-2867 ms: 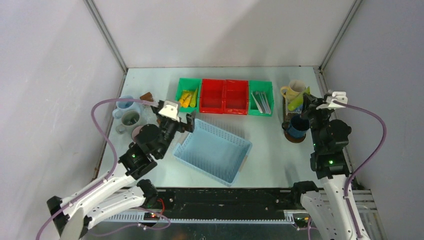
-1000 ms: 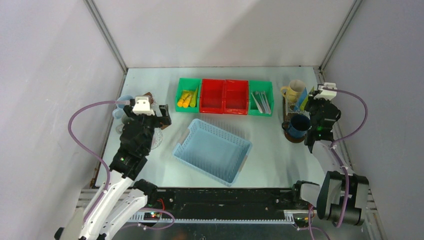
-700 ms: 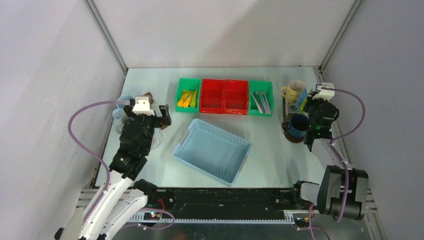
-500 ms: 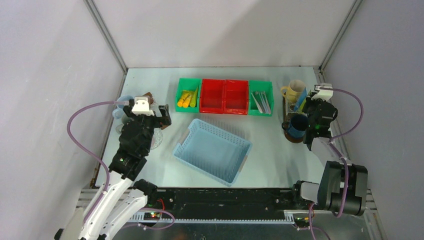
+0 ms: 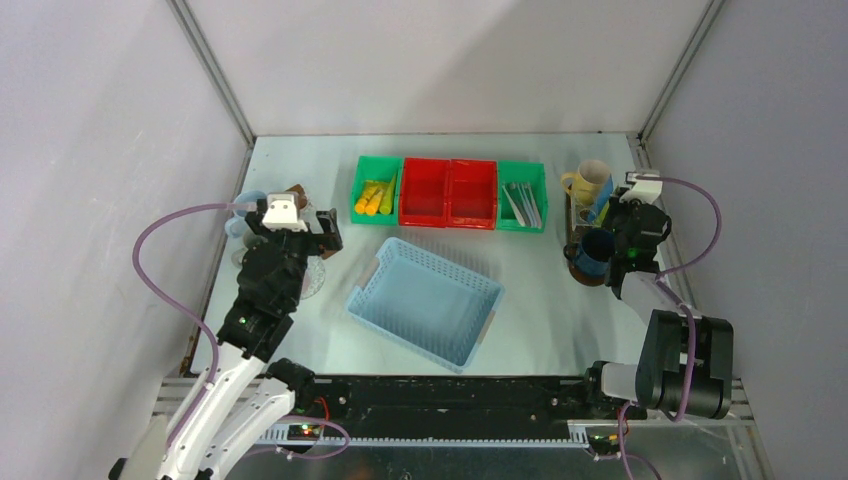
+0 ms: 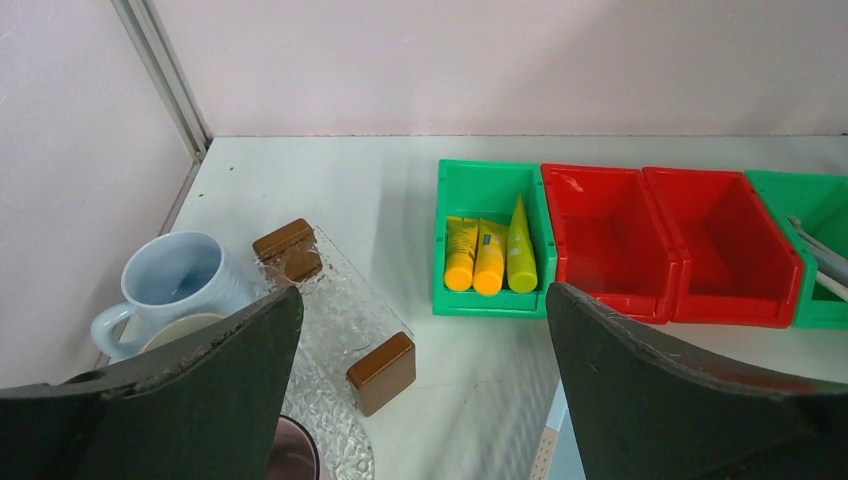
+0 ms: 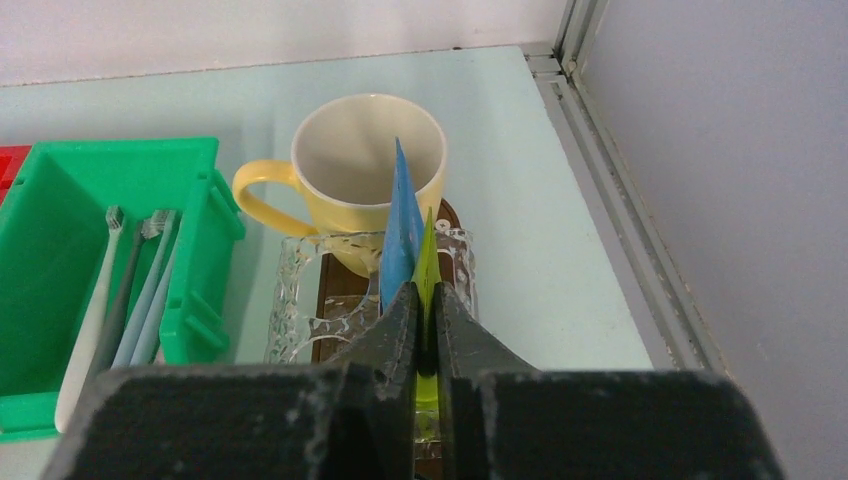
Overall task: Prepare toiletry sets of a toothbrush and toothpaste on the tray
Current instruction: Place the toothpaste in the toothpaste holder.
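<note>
My right gripper (image 7: 427, 300) is shut on a thin green tube (image 7: 428, 250), with a blue tube (image 7: 400, 220) touching its left side. Both stand in a clear glass holder on the dark brown tray (image 7: 335, 290), in front of the cream mug (image 7: 370, 165). In the top view the right gripper (image 5: 613, 215) is between the cream mug (image 5: 590, 180) and the dark blue mug (image 5: 597, 250). My left gripper (image 6: 420, 330) is open and empty near the pale blue mug (image 6: 175, 285), a grey mug's rim (image 6: 185, 330) and a pink mug's rim (image 6: 295, 460).
A green bin of yellow and green tubes (image 6: 490, 255), two red bins (image 5: 448, 192) and a green bin of toothbrushes (image 7: 130, 290) line the back. A light blue basket (image 5: 425, 300) sits mid-table. A glass plate with brown blocks (image 6: 380, 372) lies beside the left mugs.
The right gripper has come down with the green tube still in it. The left arm swung left from the basket to the left mugs earlier and has held still since.
</note>
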{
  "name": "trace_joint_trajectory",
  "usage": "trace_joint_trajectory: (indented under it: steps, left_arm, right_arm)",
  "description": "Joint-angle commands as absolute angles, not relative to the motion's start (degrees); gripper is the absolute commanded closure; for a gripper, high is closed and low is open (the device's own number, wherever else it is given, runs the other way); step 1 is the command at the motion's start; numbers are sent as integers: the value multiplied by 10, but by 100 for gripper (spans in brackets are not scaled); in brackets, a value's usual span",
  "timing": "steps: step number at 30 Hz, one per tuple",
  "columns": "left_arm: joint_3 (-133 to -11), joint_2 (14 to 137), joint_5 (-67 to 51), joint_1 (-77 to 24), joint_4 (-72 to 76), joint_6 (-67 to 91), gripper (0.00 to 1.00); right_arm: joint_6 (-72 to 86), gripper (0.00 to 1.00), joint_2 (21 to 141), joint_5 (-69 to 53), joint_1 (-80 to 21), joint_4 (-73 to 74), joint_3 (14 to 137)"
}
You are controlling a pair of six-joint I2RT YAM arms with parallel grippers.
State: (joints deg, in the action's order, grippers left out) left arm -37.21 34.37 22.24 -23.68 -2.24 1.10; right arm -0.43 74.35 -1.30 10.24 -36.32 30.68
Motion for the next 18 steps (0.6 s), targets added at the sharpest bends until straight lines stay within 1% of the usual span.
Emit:
trace_joint_trajectory:
  steps: [1, 6, 9, 10, 11, 13, 14, 15, 16, 18]
  left_arm:
    - [-364, 335, 221, -231, -4, 17, 2]
    - [-364, 332, 220, -232, -5, 17, 2]
    - [-364, 330, 220, -231, -6, 18, 2]
    - [-364, 330, 220, -231, -6, 18, 2]
    - [-364, 329, 220, -231, -6, 18, 2]
    - [-364, 328, 220, -231, -6, 18, 2]
    - [-364, 329, 219, -232, -6, 19, 2]
    - [-364, 329, 219, -231, -5, 20, 2]
    - [-364, 329, 219, -231, -6, 21, 2]
    - [-364, 329, 218, -232, -5, 21, 2]
  right_arm:
    - [-3, 89, 741, -17, 105, -405, 303]
    - [-3, 82, 731, -20, 105, -403, 299]
    - [-3, 73, 722, -21, 105, -398, 299]
    - [-3, 69, 720, -22, 105, -397, 299]
    - [-3, 67, 714, -23, 105, -394, 299]
    - [-3, 59, 705, -24, 105, -389, 299]
    - [3, 51, 696, -25, 105, -387, 299]
    - [7, 47, 692, -24, 105, -384, 299]
    - [10, 41, 680, -23, 105, -381, 299]
    - [15, 34, 660, -20, 105, -374, 300]
